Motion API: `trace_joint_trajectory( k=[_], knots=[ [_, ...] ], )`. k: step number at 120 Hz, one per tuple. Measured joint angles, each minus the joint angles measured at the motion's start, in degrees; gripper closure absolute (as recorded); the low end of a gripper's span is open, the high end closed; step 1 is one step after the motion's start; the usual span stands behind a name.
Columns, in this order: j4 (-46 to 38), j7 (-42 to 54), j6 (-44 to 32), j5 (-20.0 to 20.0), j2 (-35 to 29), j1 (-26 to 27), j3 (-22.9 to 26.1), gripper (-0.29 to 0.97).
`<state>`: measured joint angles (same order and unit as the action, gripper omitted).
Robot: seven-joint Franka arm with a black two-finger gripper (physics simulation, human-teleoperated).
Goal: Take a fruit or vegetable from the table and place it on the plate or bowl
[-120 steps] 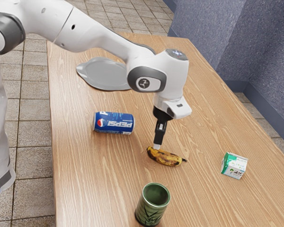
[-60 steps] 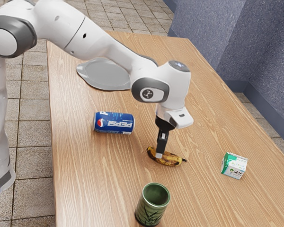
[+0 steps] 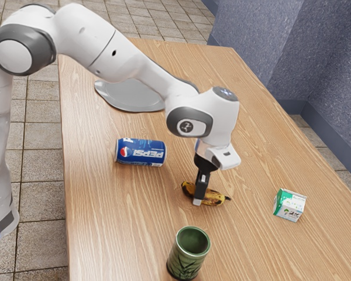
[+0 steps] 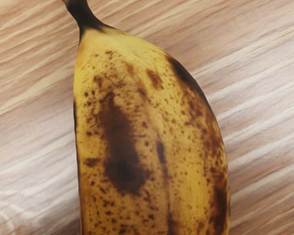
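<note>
A ripe yellow banana (image 3: 215, 199) with brown spots lies on the wooden table (image 3: 105, 222), near its front. My gripper (image 3: 198, 198) has come straight down over the banana's middle; its near finger (image 3: 199, 188) stands in front of the fruit and reaches the table, so the open fingers straddle it. In the wrist view the banana (image 4: 147, 137) sits just under my hand, its dark stem pointing away. The grey plate (image 3: 126, 93) lies at the far left of the table, partly behind my arm.
A blue Pepsi can (image 3: 140, 152) lies on its side left of the banana. A green ribbed cup (image 3: 188, 253) stands at the front edge. A small white and green carton (image 3: 289, 205) sits to the right. Blue walls close off the right side.
My hand has come down from just above the banana until its fingers are level with the fruit and touch the table. The banana has stayed where it was.
</note>
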<state>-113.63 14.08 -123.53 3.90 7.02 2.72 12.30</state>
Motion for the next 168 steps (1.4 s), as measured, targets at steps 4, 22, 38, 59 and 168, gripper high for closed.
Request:
trace_joint_trajectory(
  k=[4, 22, 38, 59, 168],
  knots=[
    [0.02, 0.01, -0.02, -0.01, 0.14, -0.01, 0.0, 0.0],
    [0.05, 0.1, -0.07, -0.02, 0.41, -0.02, -0.02, 0.02],
    [0.05, 0.09, -0.08, 0.02, 0.4, -0.01, 0.0, 0.26],
    [0.05, 0.05, -0.06, 0.0, 0.36, -0.01, 0.0, 0.5],
    [23.52, 0.38, 23.78, -2.91, -3.14, -2.39, -37.61, 0.55]
  ],
)
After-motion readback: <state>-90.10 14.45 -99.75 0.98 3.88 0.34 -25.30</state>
